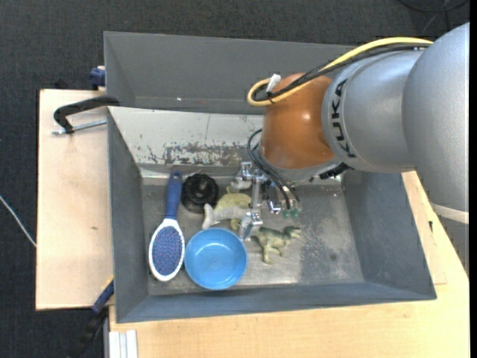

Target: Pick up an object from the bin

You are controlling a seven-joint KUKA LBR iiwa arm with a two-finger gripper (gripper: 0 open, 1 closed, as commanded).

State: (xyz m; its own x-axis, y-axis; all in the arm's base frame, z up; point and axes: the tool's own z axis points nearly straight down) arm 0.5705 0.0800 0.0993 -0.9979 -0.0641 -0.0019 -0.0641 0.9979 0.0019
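My gripper [257, 216] reaches down into the middle of the bin, its metal fingers above a small olive-green toy dinosaur [273, 242] on the floor. One fingertip sits beside a pale yellowish-green toy figure [228, 206] just to its left. A blue round bowl [215, 257] stands right below that figure, near the front wall.
A blue and white hairbrush [168, 237] lies along the bin's left side. A black round cap-like thing [199, 189] rests at the back left. The arm with its orange cover hangs over the bin's back right part.
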